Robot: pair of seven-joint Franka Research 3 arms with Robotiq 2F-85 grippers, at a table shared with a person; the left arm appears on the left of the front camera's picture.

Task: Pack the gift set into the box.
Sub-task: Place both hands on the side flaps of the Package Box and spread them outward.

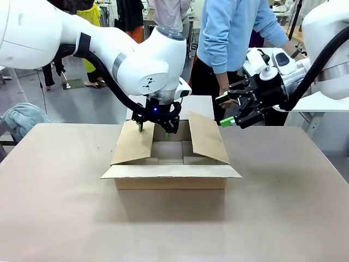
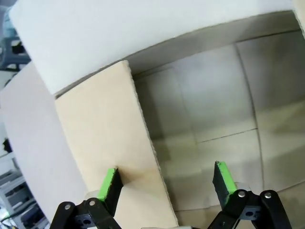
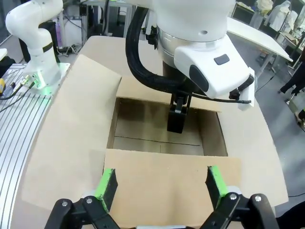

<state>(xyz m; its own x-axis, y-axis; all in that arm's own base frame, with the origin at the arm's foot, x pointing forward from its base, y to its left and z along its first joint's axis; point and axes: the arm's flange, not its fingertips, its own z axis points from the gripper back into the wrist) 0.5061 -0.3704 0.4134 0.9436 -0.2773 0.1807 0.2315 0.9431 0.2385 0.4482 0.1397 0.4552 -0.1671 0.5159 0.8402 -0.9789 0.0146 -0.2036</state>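
Observation:
The box (image 1: 172,183) sits in the middle of the table, brown cardboard, with all four flaps open and its floor (image 3: 157,129) bare. My left gripper (image 1: 154,126) hangs open at the top edge of the raised left flap (image 1: 133,144). In the left wrist view that flap's (image 2: 109,138) edge runs between the fingers of the left gripper (image 2: 164,169), one pad over the flap, the other over the box floor (image 2: 214,105). My right gripper (image 1: 223,111) is open in the air just beyond the raised right flap (image 1: 207,136). The right gripper (image 3: 161,172) holds nothing. The gift set is out of view.
A person in a light blue top (image 1: 234,33) stands at the far side, one hand (image 1: 223,91) hanging close to my right gripper. A crumpled blue-grey cloth (image 1: 22,117) lies off the table's left corner. A white side table (image 1: 322,101) stands at the right. The tan tabletop (image 1: 54,207) is bare around the box.

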